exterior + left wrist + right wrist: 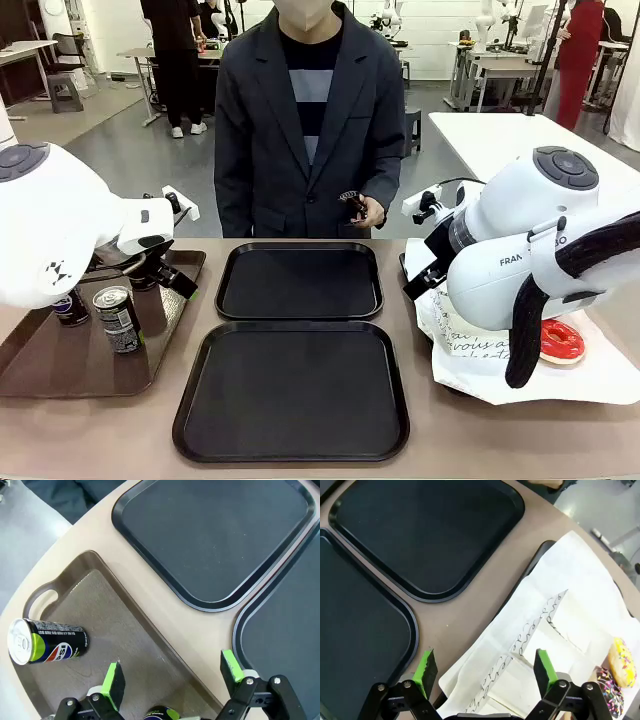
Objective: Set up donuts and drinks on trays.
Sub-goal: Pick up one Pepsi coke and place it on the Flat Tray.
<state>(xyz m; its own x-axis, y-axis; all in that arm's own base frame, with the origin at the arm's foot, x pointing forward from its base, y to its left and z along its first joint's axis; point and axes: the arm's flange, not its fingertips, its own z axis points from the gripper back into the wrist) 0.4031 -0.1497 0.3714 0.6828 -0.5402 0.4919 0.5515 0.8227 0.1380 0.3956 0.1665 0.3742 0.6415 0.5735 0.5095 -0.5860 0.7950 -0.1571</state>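
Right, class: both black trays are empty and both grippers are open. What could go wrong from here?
1. The left gripper hangs over a can with a second can nearby on the brown tray; a skewed grasp might topple one.
2. The right gripper hangs over loose white paper, not the donuts; it might pinch and drag the sheet.

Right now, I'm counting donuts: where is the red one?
Front view: the red donut lies on the white printed paper at the robot's right, partly hidden behind the right arm.

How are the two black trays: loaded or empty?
Empty: far tray and near tray are bare; cans sit on the brown tray, red donut on white paper.
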